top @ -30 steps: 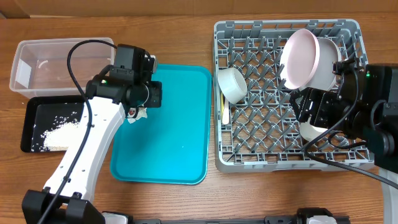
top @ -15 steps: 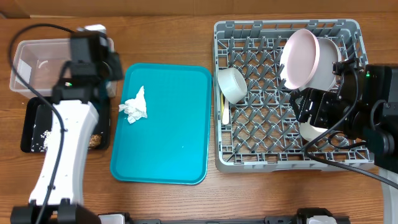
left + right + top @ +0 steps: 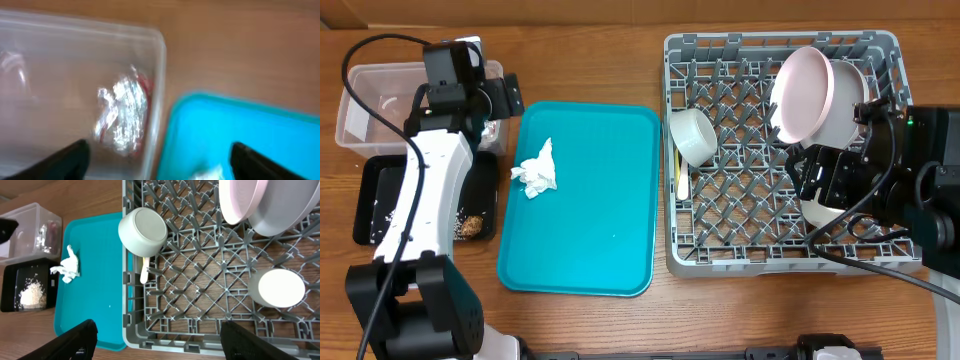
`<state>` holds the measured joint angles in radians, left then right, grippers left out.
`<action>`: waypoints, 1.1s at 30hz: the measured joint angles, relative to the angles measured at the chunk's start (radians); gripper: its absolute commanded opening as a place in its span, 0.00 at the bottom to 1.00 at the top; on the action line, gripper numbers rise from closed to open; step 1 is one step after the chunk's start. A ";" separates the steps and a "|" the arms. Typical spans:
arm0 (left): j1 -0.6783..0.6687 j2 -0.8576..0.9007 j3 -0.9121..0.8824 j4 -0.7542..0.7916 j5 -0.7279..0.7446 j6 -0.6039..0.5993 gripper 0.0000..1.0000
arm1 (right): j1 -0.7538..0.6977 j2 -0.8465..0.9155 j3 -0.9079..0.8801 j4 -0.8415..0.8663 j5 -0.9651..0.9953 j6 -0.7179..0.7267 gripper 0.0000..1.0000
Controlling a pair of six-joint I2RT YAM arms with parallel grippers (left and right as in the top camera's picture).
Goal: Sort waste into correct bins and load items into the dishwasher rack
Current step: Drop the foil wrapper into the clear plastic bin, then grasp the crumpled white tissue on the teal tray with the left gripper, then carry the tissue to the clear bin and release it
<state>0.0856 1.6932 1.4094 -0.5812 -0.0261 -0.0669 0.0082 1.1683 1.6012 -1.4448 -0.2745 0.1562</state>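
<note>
Wooden table (image 3: 620,320) throughout. The grey dishwasher rack (image 3: 780,262), at right, holds a leaning pink plate (image 3: 800,95) and a tipped white bowl (image 3: 695,135). The teal tray (image 3: 590,220), centre, bears the crumpled white napkin (image 3: 536,172). The clear tub (image 3: 360,100), far left, contains the crinkled, shiny red wrapper (image 3: 125,117). The left gripper (image 3: 160,162) is spread wide above the tub, holding nothing. The right gripper (image 3: 162,342) is spread wide above the rack, holding nothing.

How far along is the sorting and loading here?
Done: pink plate, white plate, bowl, cup and spoon sit in the rack; rice lies in the black tray, the wrapper in the clear tub. In hand: nothing; the left hand hangs open above the tub's edge, the right hand open over the rack. Left: the napkin on the teal tray. No fork shows.
</note>
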 measured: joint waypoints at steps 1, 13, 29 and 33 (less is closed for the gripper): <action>-0.008 -0.011 0.014 -0.053 0.012 0.003 0.80 | 0.000 0.000 0.000 0.007 0.000 0.000 0.84; -0.179 -0.048 -0.037 -0.318 0.034 -0.131 0.77 | 0.000 0.000 0.000 0.046 0.000 0.000 0.84; -0.178 0.235 -0.085 -0.225 -0.061 -0.159 0.60 | 0.000 0.000 0.000 0.040 0.000 0.000 0.84; -0.178 0.242 -0.085 -0.232 -0.072 -0.149 0.04 | 0.000 0.000 0.000 0.039 0.000 0.000 0.84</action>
<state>-0.0921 1.9350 1.3243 -0.8127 -0.0978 -0.2157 0.0086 1.1683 1.6012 -1.4059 -0.2745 0.1562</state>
